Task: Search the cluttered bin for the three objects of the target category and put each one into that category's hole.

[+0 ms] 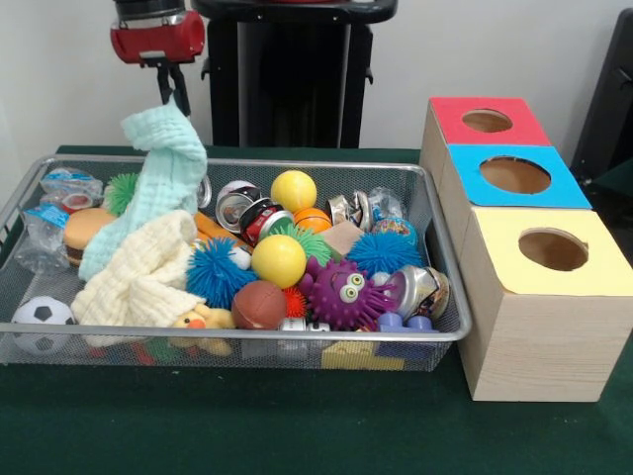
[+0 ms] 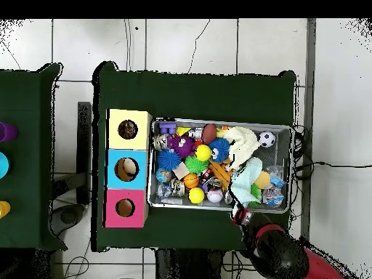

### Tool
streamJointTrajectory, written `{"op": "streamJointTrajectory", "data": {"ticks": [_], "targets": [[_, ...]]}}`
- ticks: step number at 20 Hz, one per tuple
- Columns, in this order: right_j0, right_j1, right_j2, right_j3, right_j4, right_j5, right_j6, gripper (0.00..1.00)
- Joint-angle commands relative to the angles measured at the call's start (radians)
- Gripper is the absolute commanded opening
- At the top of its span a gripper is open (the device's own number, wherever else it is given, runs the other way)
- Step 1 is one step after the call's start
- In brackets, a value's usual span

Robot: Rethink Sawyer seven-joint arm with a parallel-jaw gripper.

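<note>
The wire-mesh bin [image 1: 227, 337] holds mixed clutter: a mint green cloth [image 1: 158, 178], a cream cloth [image 1: 143, 272], two yellow balls [image 1: 279, 259], blue spiky balls [image 1: 216, 272], a purple spiky toy with eyes [image 1: 343, 291], a brown football [image 1: 259, 304], a soccer ball [image 1: 42, 319] and cans [image 1: 259, 218]. My gripper [image 1: 174, 97] is above the bin's far left part. It is shut on the top of the mint green cloth, which hangs from it and trails into the bin. In the overhead view the gripper [image 2: 240, 215] is at the bin's [image 2: 218, 122] lower edge, over the cloth [image 2: 248, 183].
Three wooden boxes stand in a row to the right of the bin, each with a round hole on top: red [image 1: 487, 121], blue [image 1: 514, 176] and yellow [image 1: 554, 252]. The overhead view shows them left of the bin, with the yellow box [image 2: 128, 129] at the top. A green cloth covers the table [image 1: 297, 426].
</note>
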Motion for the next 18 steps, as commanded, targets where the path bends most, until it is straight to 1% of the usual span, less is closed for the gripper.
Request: {"op": "streamJointTrajectory", "data": {"ticks": [1, 14, 15, 18], "targets": [[-0.057, -0.066, 0.106, -0.053, 0.073, 0.192, 0.040, 0.00], [-0.051, -0.117, 0.115, -0.039, 0.097, 0.234, 0.057, 0.00], [-0.052, -0.112, 0.117, -0.039, 0.095, 0.228, 0.057, 0.00], [-0.050, -0.129, 0.119, -0.044, 0.113, 0.259, 0.052, 0.00]]}}
